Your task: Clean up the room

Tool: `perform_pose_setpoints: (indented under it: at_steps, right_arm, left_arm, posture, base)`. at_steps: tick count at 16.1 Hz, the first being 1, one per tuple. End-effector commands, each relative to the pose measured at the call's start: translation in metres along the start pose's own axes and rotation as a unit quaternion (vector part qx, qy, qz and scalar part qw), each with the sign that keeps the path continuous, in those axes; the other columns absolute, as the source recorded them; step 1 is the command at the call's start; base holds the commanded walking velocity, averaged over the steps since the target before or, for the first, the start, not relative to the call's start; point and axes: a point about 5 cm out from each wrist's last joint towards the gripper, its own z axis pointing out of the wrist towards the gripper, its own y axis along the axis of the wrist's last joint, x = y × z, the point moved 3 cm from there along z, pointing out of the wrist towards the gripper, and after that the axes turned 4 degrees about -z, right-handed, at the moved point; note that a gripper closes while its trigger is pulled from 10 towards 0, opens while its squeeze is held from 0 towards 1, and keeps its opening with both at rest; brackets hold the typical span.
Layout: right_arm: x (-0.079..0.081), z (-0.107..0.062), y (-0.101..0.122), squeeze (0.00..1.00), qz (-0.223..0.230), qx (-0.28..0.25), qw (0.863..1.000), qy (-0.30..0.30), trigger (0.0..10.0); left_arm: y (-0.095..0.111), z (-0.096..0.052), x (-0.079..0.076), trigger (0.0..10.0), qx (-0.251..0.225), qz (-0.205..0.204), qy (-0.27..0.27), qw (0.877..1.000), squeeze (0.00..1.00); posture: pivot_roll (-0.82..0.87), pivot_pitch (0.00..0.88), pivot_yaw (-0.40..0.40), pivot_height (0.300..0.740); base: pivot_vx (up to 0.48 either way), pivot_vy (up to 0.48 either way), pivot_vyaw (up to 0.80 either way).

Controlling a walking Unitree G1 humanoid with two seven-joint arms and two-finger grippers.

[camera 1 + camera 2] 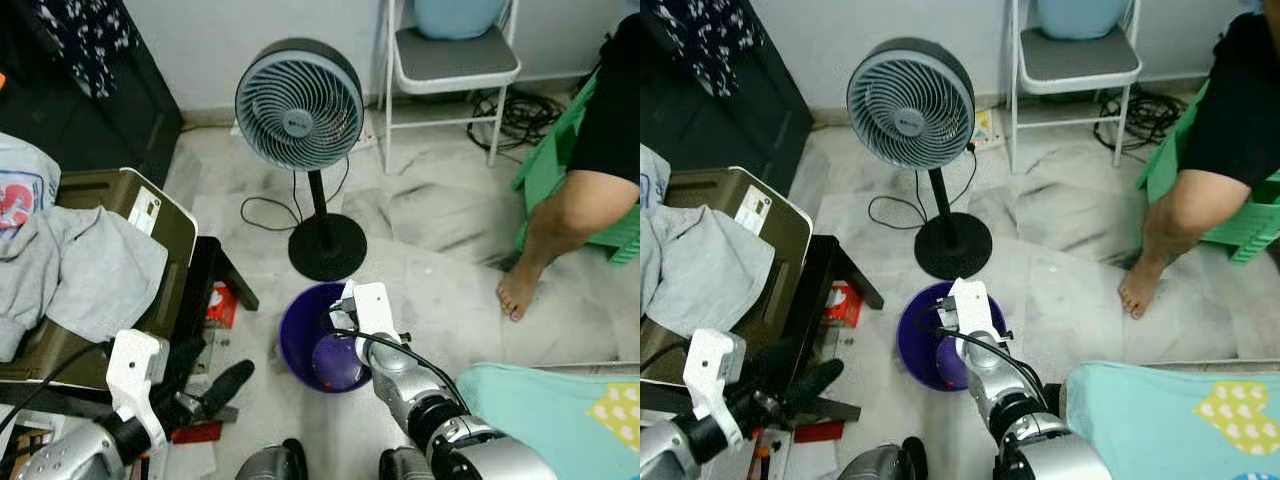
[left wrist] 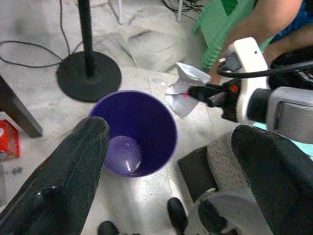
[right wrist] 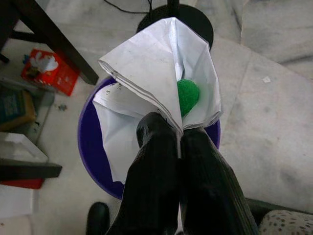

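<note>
Now right tool (image 3: 178,134) clamped on paper (image 3: 156,73), directly over bin (image 2: 134,132); left tool (image 2: 171,161) wide open, empty.

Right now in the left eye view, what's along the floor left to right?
Red packet → purple bin with the right claw holding paper over it → person's foot → green stool.
</note>
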Motion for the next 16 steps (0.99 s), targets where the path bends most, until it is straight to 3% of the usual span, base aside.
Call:
perform_pose_setpoints:
  at_steps: [1,6,10,13,16]
  right_arm:
    - [0.007,-0.001,-0.006,0.00,-0.003,0.012,1.000,0.006,10.0]
    - [0.016,-0.001,-0.001,0.00,-0.010,0.008,1.000,0.011,10.0]
    - [0.011,-0.001,-0.002,0.00,-0.023,0.013,1.000,-0.013,10.0]
    - [0.005,0.001,0.011,0.00,-0.016,-0.007,0.999,-0.030,10.0]
    - [0.009,0.003,0.029,0.00,-0.007,-0.032,0.999,-0.024,10.0]
  left_arm:
    - [-0.002,-0.005,-0.001,10.0,0.007,-0.002,0.008,1.000,0.00]
    - [-0.007,-0.014,-0.009,10.0,0.021,-0.009,0.008,1.000,0.00]
    - [-0.006,-0.017,-0.008,10.0,0.026,-0.006,0.014,1.000,0.00]
    - [-0.006,-0.019,-0.008,10.0,0.027,-0.006,0.017,0.999,0.00]
    - [-0.006,-0.021,-0.006,10.0,0.029,-0.005,0.019,0.999,0.00]
  posture:
    - [0.03,0.269,0.123,0.740]
    - [0.06,0.282,0.129,0.740]
    - [0.07,0.283,0.137,0.740]
    - [0.08,0.282,0.140,0.740]
    - [0.08,0.283,0.140,0.740]
  base:
    - [0.000,0.000,0.00]
    - [0.000,0.000,0.00]
    - [0.000,0.000,0.00]
    - [0.000,0.000,0.00]
    - [0.000,0.000,0.00]
